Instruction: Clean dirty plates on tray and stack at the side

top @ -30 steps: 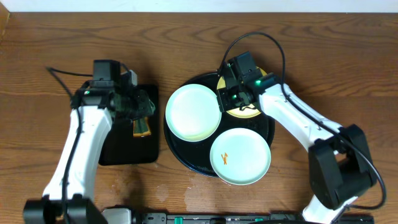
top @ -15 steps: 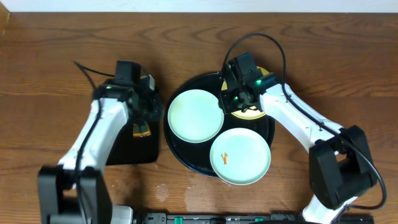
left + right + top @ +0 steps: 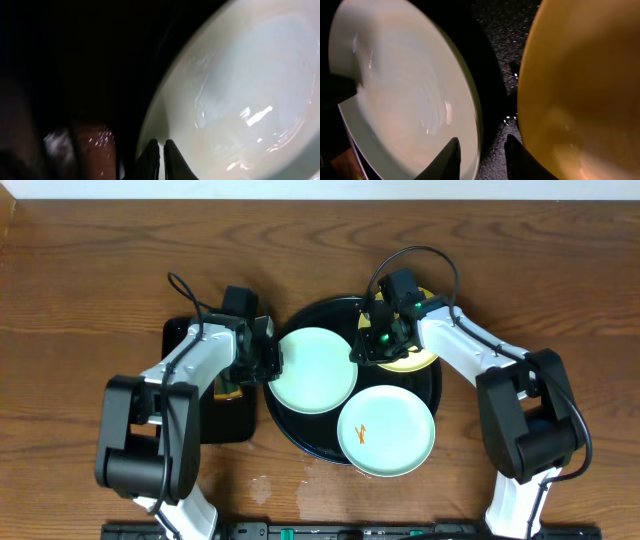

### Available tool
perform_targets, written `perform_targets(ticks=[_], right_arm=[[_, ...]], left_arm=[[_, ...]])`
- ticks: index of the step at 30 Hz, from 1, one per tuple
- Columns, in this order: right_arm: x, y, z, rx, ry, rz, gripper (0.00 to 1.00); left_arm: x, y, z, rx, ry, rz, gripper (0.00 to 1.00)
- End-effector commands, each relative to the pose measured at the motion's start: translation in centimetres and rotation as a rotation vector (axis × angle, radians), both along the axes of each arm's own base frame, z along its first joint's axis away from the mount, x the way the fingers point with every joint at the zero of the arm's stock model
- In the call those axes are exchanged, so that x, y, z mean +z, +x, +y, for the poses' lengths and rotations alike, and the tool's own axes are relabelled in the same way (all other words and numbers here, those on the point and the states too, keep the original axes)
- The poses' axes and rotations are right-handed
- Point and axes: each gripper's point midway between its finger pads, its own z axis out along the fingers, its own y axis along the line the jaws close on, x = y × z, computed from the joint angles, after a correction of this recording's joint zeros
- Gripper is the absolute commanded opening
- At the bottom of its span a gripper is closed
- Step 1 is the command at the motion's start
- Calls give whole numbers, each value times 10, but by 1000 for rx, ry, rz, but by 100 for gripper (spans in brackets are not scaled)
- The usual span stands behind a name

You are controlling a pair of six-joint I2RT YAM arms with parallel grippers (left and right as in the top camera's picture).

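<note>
Your left tool is clenched on the upper mint plate rim; right tool released, beside yellow plate.

Wooden table: round black tray, rectangular black tray side by side.

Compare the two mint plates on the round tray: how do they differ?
The front mint plate carries an orange smear; the rear mint plate looks clean. The left gripper sits at the rear one's edge; no gripper is at the front one. Both are round, equal in size, on the tray.
</note>
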Motion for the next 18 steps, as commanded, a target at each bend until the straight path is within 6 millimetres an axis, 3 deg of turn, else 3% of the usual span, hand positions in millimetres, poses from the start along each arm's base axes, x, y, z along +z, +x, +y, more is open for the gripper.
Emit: perform_targets(ticks=[1,7,13,18], right_arm=[[-8,-2,8,7,24,35,27],[-16,-4,18,16,73,60,24],[4,-11,47,161,259,22,24],[9,-18,57,191,298,30,22]], left_arm=[[-12,-3,0,-4,6,25,8],[-15,-2,0,-7,8,26,8],[-17,-1,5,-16,36,15,8],[-17,0,5,-16,36,13,8]])
